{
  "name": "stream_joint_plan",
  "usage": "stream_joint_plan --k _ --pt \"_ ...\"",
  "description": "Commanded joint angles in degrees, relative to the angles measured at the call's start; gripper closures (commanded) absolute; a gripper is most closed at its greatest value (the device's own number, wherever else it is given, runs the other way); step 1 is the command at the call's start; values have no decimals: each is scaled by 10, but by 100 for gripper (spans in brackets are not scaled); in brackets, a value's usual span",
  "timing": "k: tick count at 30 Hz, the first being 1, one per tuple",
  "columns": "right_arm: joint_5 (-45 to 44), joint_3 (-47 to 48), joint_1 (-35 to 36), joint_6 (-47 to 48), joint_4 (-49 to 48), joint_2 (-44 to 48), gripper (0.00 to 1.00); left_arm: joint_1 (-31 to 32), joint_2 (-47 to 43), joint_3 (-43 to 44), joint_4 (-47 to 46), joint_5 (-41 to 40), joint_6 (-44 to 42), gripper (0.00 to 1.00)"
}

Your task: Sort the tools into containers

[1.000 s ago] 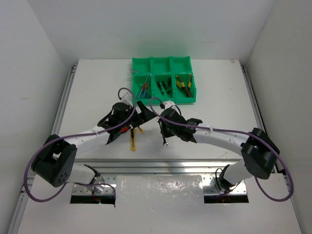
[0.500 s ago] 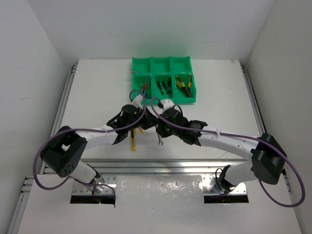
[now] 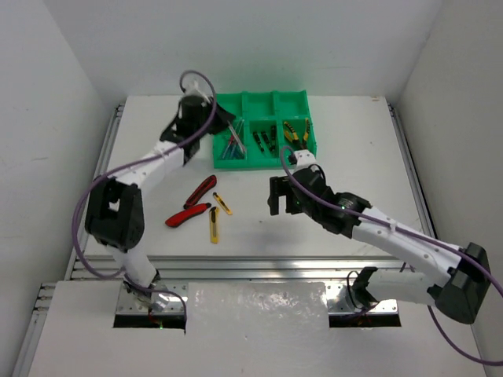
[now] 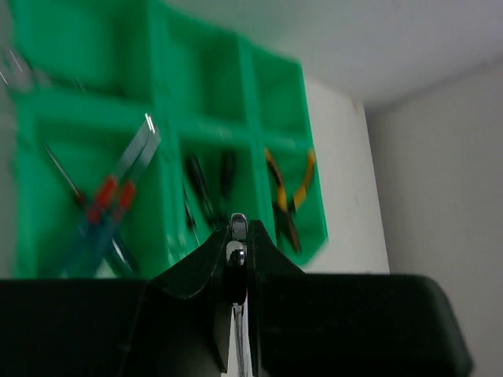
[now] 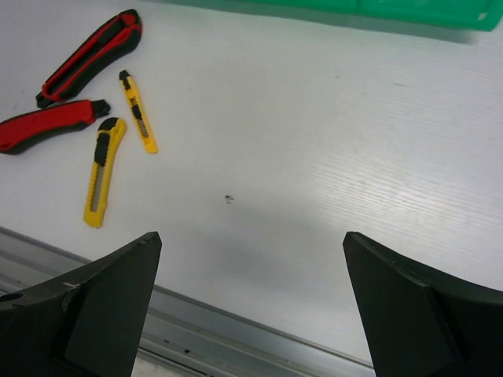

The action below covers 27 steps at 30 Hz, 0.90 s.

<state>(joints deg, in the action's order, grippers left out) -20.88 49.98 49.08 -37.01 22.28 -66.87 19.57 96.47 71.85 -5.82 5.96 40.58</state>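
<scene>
The left fingers [image 4: 266, 258] clamp a slim silver tool [image 4: 238, 226] pointing at the green tray [image 4: 165, 118] just ahead; the right fingers [image 5: 102, 298] gape empty, knives [image 5: 90, 55] lying leftward.

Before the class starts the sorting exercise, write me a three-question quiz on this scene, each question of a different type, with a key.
1. How many things lie loose on the table, outside the green tray?
2. True or false: the right pincer grips a yellow box cutter.
3. In which compartment of the tray's near row do the yellow-handled pliers lie? A left, B middle, C right.

Key
1. Four: two red-black utility knives and two yellow box cutters.
2. False; it is open and empty.
3. C.
</scene>
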Motion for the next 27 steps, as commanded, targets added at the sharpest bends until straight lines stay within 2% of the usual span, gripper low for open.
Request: stream_joint_plan --k 1,2,4,5,7,8,9,13,16,21,24,27 --pt "-36 10 -5 21 50 44 2 -58 88 163 57 -64 -77 100" --pt "-36 8 -6 31 54 51 2 -64 148 260 83 -100 -90 100" --pt "-36 -2 -7 47 58 71 2 -74 208 353 99 -149 -124 100" --pt "-38 -6 -7 54 58 75 1 -74 236 428 93 -163 -143 100" --pt "-50 -13 -9 63 63 89 1 -81 314 508 101 -201 -154 100" --pt "-50 -15 -10 76 63 93 1 -92 362 578 101 -199 -150 100" --pt "-51 -16 -10 79 63 95 1 -95 382 601 97 -200 -142 100" --pt "-36 -23 -12 99 44 99 1 -98 417 574 -74 -174 -130 100" --pt "-37 -25 -12 107 37 97 1 -96 447 552 -130 -183 -107 100" --pt "-24 -34 -12 113 20 94 1 -82 486 552 -164 -208 -85 98" --pt "-15 -38 -12 114 12 90 1 -65 493 554 -176 -254 -93 91" --pt "-13 -39 -12 114 12 90 1 -54 492 552 -169 -266 -97 79"
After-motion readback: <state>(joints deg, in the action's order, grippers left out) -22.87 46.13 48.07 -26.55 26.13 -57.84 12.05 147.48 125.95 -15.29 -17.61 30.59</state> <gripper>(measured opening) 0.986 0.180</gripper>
